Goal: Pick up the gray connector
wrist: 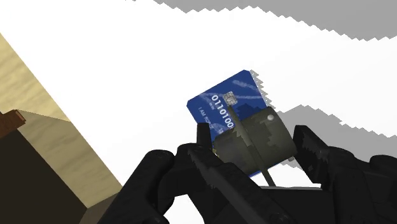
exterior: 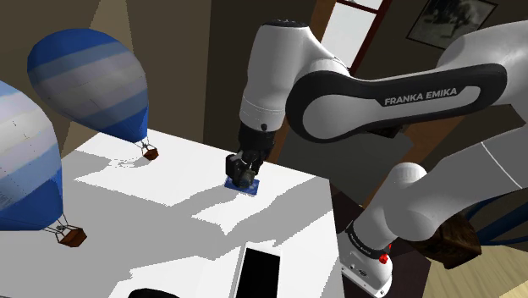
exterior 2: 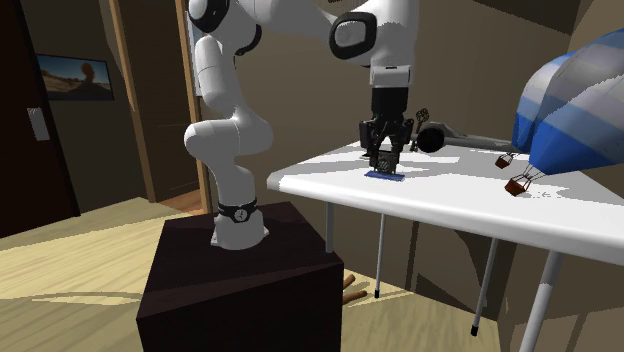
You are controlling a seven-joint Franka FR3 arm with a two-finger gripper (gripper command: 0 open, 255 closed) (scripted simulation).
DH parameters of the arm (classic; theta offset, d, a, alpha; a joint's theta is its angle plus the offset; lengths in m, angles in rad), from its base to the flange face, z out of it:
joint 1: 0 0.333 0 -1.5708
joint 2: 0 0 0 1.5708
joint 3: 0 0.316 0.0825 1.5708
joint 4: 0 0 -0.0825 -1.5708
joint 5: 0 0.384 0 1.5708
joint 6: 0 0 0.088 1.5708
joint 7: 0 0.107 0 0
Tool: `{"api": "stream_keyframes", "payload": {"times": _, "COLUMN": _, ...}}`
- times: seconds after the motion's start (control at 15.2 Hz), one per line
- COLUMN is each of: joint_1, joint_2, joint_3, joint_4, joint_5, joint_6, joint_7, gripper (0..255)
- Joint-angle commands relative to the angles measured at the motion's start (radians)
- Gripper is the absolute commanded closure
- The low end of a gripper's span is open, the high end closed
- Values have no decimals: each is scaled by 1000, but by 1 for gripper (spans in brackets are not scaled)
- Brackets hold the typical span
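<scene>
The gray connector (wrist: 257, 143), a dark rounded part with a thin strip across it, sits between my black fingers just above a blue card (wrist: 226, 102) with white print. My gripper (wrist: 251, 145) is shut on the connector, one finger pressing each side. In the shoulder view the gripper (exterior: 243, 172) points down at the white table (exterior: 169, 237) near its far edge, with the blue card (exterior: 242, 185) right beneath it. From the second exterior view the gripper (exterior 2: 385, 163) stands upright over the card (exterior 2: 385, 175), close to the table's near edge.
Two blue striped hot-air balloon models (exterior: 85, 72) (exterior: 21, 161) with small brown baskets stand at the shoulder view's left. A flat black slab (exterior: 258, 271) lies near the table's front. A dark roundish object (exterior 2: 435, 137) sits behind the gripper. The dark stand (exterior 2: 240, 275) is beside the table.
</scene>
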Motion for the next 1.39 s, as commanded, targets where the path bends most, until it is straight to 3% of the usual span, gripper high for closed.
{"api": "stream_keyframes", "payload": {"times": 0.0, "joint_1": 0, "joint_2": 0, "joint_3": 0, "joint_4": 0, "joint_5": 0, "joint_6": 0, "joint_7": 0, "gripper": 255}}
{"api": "stream_keyframes", "payload": {"times": 0.2, "joint_1": -2, "joint_2": 3, "joint_3": -1, "joint_4": 2, "joint_5": -2, "joint_6": 1, "joint_7": -2, "gripper": 255}}
{"api": "stream_keyframes", "payload": {"times": 1.32, "joint_1": -8, "joint_2": -28, "joint_3": -32, "joint_4": 180, "joint_5": -14, "joint_6": -208, "joint_7": 2, "gripper": 255}}
